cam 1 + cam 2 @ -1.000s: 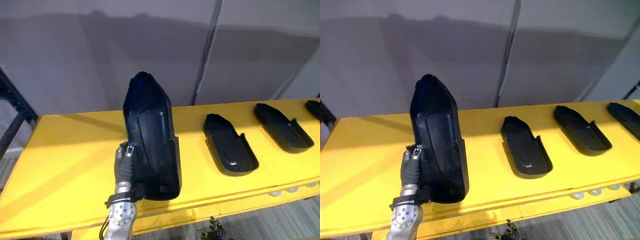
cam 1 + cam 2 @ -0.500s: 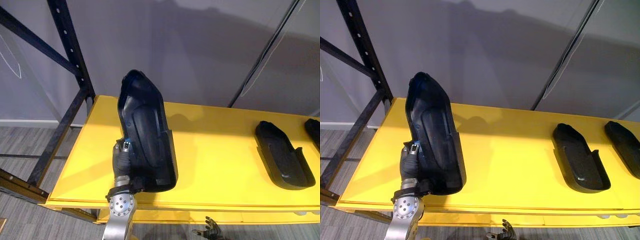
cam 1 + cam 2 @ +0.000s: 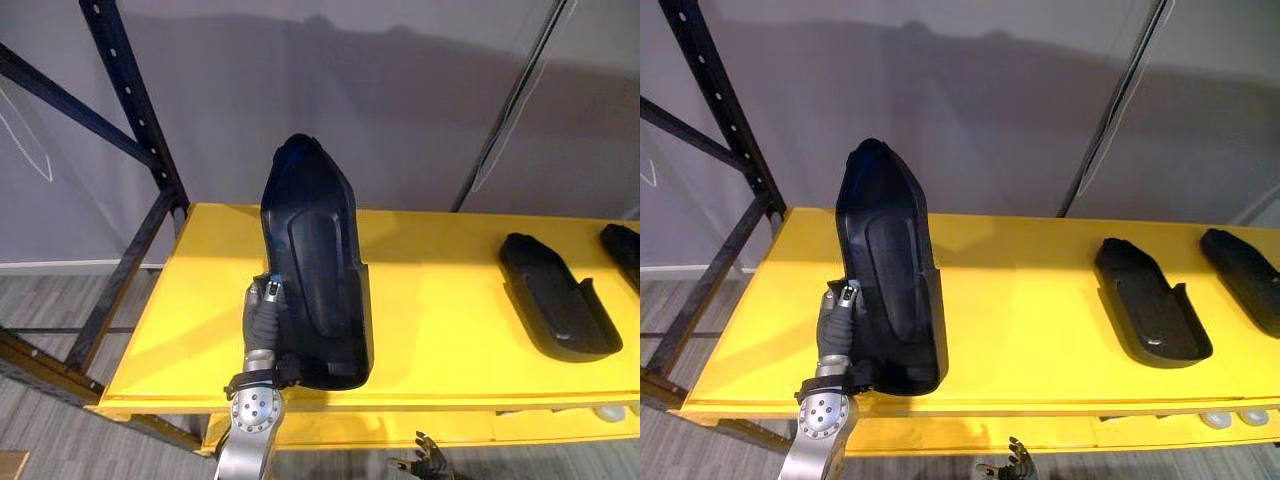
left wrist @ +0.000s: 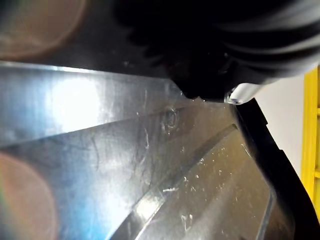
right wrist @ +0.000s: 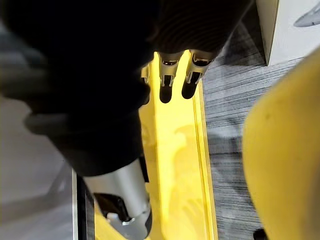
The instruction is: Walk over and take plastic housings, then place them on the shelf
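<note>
The left robot hand (image 3: 262,315) clasps a tall dark plastic housing (image 3: 318,270) by its lower edge, upright over the yellow shelf (image 3: 440,290); another housing (image 3: 555,310) lies on it, rightward; the right robot hand (image 3: 425,462) hangs below, fingers (image 5: 166,85) relaxed.

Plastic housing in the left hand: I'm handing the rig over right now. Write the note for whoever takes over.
The left hand is shut on the held housing, thumb on its rim. The housing stands upright over the left part of the yellow shelf; I cannot tell whether its lower end touches the board.
The right hand is open and empty, hanging low in front of the shelf.
Done: a second housing and a third housing lie flat on the shelf to the right.
Left: lay the held housing on the bare board beside them and release.
</note>
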You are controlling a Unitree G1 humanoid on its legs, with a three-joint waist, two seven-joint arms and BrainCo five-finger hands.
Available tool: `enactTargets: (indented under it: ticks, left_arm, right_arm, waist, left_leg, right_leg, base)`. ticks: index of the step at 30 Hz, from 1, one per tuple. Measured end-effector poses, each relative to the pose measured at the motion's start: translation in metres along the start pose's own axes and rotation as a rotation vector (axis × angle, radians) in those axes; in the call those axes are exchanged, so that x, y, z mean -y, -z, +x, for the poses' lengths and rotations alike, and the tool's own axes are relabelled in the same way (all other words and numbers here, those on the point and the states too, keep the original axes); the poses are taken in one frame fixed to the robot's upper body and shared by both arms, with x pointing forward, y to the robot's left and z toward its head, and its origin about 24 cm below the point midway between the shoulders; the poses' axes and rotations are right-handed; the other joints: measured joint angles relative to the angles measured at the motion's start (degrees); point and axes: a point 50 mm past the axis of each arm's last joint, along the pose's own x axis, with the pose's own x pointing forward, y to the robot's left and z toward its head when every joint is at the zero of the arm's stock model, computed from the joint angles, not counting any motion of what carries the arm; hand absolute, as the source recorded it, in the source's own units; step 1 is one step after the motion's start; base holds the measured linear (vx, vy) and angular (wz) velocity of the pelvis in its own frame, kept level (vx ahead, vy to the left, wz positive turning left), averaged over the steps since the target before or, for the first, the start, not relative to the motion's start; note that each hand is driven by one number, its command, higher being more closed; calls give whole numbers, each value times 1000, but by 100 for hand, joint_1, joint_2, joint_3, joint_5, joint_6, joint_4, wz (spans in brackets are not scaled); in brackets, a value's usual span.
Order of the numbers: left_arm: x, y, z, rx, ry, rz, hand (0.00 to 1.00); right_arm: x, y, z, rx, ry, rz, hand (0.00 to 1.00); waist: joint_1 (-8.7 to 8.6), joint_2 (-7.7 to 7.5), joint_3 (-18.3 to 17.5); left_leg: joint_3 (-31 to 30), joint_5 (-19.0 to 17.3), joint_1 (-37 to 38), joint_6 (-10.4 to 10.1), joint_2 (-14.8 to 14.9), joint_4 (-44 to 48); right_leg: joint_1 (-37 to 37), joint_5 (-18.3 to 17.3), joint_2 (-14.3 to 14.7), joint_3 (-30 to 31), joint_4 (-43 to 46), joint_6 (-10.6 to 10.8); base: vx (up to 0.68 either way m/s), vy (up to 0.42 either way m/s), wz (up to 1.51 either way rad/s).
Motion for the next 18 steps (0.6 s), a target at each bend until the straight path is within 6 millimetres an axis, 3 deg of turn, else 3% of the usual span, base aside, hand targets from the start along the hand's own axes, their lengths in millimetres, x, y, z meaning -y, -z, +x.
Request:
enactTargets:
  ticks: [11, 15, 18]
  left_arm:
    - [-10, 9, -3, -48, -43, 46, 100]
    - [-22, 28, 2, -138, -93, 102, 100]
    - [-39, 43, 11, -201, -146, 165, 100]
  right_arm:
    - [-1, 4, 0, -17, 4, 10, 0]
    - [0, 8, 0, -39, 3, 1, 0]
    - [1, 10, 1, -50, -5, -12, 0]
  waist:
    - [14, 6, -114]
    - [0, 52, -193]
    - [-5, 92, -233]
  left_leg:
    - [353, 212, 710, 42, -15, -838]
    - [344, 338, 744, 83, -56, -967]
    - [356, 636, 901, 55, -121, -1397]
  right_leg:
    - [300, 681, 88, 308, -467, 14]
    - [331, 850, 82, 311, -582, -59]
    - [335, 969, 92, 309, -776, -93]
  base:
    - [66, 57, -15]
    - [-10, 21, 1]
    - [-65, -27, -3]
